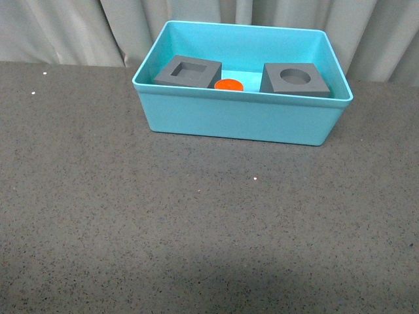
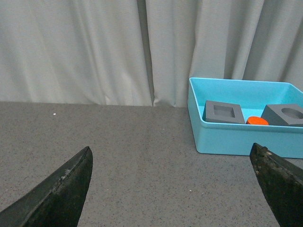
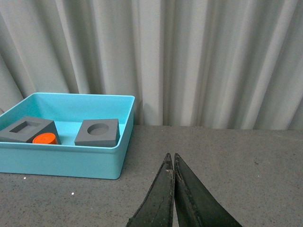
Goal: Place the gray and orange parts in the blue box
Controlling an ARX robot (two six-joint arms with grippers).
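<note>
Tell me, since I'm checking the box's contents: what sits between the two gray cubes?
The orange cylinder sits between the square-recess cube and the round-recess cube inside the blue box, clearest in the front view.

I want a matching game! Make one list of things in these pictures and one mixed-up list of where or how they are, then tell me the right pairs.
Things:
1. Square-hole cube
2. Round-hole cube
3. Orange cylinder
4. Left gripper
5. Right gripper

Where or how:
A. Between the two cubes
B. Wide open, away from the box
C. Left end of the box, front view
D. Shut, away from the box
E. Right end of the box, front view

Pairs: 1-C, 2-E, 3-A, 4-B, 5-D
</note>
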